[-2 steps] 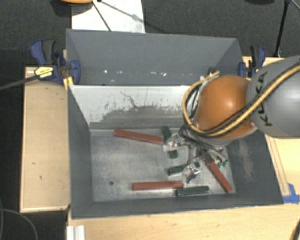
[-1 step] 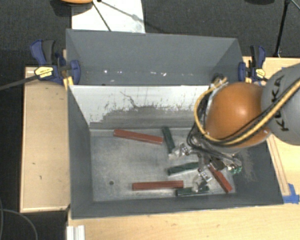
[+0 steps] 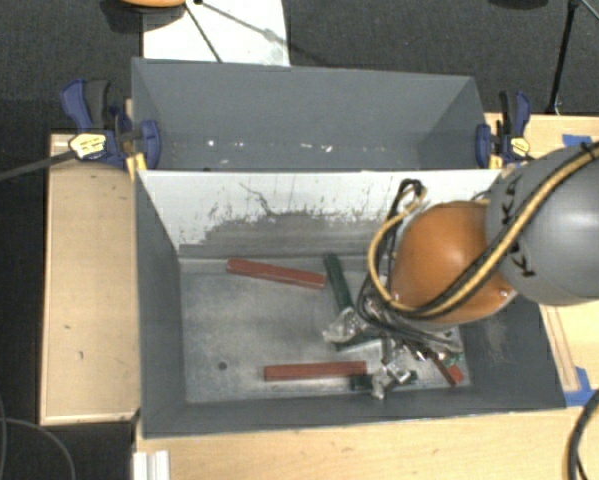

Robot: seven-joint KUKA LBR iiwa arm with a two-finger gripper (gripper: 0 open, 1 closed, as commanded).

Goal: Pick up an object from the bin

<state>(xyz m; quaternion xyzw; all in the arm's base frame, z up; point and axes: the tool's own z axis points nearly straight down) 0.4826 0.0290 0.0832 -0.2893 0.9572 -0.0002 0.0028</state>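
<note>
Grey metal bin (image 3: 164, 298): floor carries a reddish-brown bar at the back (image 3: 276, 273), a second reddish-brown bar at the front (image 3: 314, 372), and a dark green bar (image 3: 336, 280).

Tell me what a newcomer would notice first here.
The arm's orange cover looms over the bin at right, the end effector low near the floor beneath it. Then two sticks: a back red-brown stick lying left of centre, and a front red-brown stick ending beside the end effector.

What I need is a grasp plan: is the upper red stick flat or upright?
Flat: the red stick lies lengthwise along the bin floor.
</note>
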